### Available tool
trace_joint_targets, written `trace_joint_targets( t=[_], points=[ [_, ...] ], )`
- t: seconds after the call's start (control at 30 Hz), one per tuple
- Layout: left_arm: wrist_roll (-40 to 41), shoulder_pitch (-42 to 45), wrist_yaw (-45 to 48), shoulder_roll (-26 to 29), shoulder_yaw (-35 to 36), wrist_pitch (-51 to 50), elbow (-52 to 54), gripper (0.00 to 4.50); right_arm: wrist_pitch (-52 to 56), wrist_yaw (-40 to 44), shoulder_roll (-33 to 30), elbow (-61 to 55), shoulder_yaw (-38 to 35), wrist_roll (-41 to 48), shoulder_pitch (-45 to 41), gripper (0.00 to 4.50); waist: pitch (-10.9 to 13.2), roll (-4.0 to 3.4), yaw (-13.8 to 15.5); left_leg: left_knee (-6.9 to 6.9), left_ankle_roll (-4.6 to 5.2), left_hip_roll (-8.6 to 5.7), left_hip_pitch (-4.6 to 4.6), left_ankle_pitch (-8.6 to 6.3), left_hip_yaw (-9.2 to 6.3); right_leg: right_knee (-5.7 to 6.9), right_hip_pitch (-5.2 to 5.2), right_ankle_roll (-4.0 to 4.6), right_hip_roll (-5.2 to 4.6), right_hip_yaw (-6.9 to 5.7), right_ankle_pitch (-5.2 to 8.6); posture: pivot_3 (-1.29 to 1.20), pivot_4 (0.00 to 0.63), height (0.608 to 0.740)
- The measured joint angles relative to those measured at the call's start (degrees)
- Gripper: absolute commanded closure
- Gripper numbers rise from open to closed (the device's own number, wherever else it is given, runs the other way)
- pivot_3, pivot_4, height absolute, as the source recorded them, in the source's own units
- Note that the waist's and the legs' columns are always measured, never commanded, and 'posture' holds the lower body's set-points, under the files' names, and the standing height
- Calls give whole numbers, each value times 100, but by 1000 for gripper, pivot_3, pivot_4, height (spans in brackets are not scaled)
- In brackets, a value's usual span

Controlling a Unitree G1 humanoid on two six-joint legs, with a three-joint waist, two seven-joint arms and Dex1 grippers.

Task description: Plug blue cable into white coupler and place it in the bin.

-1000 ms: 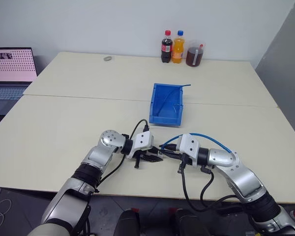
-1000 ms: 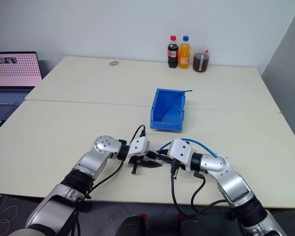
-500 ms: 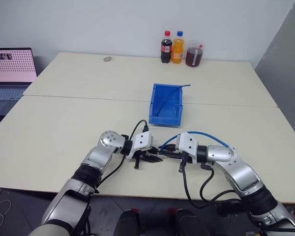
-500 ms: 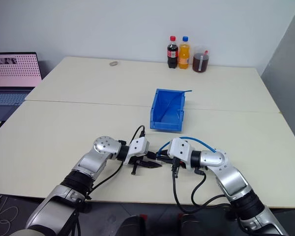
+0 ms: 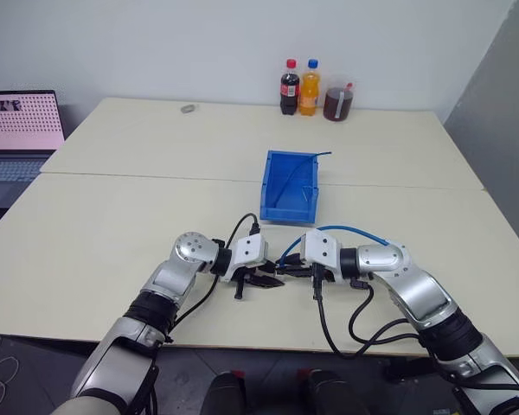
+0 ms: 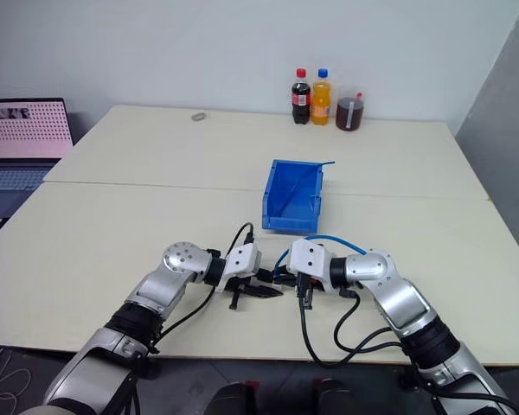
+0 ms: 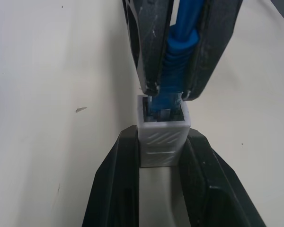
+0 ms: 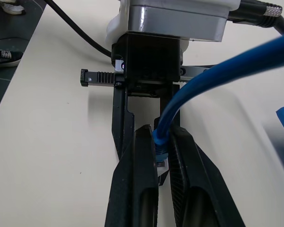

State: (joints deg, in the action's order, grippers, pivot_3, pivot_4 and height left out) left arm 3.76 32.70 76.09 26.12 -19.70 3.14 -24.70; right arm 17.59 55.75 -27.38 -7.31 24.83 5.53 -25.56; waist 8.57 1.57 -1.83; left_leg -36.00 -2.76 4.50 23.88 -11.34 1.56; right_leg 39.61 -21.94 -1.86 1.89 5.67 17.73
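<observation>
Table [image 5: 112,225] is carrying the bin and the drinks, cream top with a seam running across it. Laptop [image 5: 17,130] is sitting beyond the left edge, screen lit. Bin [image 5: 291,186] is sitting mid-table beyond both arms, open top, low sloping lip facing the robot; a thin blue line is running across its inside and poking past the far right corner, can't tell what it is. Three drink containers [image 5: 310,88] are standing in a row at the back edge by the wall: dark soda bottle, orange bottle, tub of dark liquid.

Both arms are meeting just in front of the bin, grippers tip to tip just above the tabletop. Left gripper [image 7: 161,151] is clamping the white coupler [image 7: 164,137] between its two black fingers, socket end facing the other gripper. Right gripper [image 8: 162,156] is pinching the blue cable [image 5: 350,232] right behind its plug, fingers nearly closed on the ribbed boot. Cable is arcing up from the fingers and back over the right wrist.

In the left wrist view the plug tip is sitting inside the coupler's socket mouth, boot outside. Can't tell whether it is fully seated.
</observation>
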Motion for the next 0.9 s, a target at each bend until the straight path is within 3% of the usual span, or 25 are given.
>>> trace_joint_targets(
  t=[0.03,0.1,0.57,0.77,0.9],
  points=[
    [-2,-17,-22,0,2,14,7,3698,0,-4,9,2,-5,0,7,4446,-1,0,0,0,0,0,0,0,0,0,0,0,0,0,0,0,150,740],
    [5,-78,-70,-3,49,31,18,2990,-32,-93,111,11,-88,4,45,4446,-3,3,-1,-1,0,1,0,0,0,4,0,0,0,0,0,0,150,740],
    [321,-845,-626,482,748,-392,1082,17,371,-530,50,-529,-863,250,250,4447,17,-2,-1,-2,-1,4,21,0,3,31,-33,3,0,4,3,0,150,740],
    [466,-863,-2164,380,1593,-1464,2310,0,912,-562,-59,-885,-1459,797,90,4447,29,0,-2,-4,-1,4,24,0,2,30,-32,0,-1,5,3,0,150,740],
    [371,-887,-2867,410,1770,-2209,3125,0,1183,-763,278,-374,-1808,1143,-789,4447,38,-2,-75,-1,-1,6,14,1,4,34,-32,1,3,8,2,0,150,740]
  ],
)
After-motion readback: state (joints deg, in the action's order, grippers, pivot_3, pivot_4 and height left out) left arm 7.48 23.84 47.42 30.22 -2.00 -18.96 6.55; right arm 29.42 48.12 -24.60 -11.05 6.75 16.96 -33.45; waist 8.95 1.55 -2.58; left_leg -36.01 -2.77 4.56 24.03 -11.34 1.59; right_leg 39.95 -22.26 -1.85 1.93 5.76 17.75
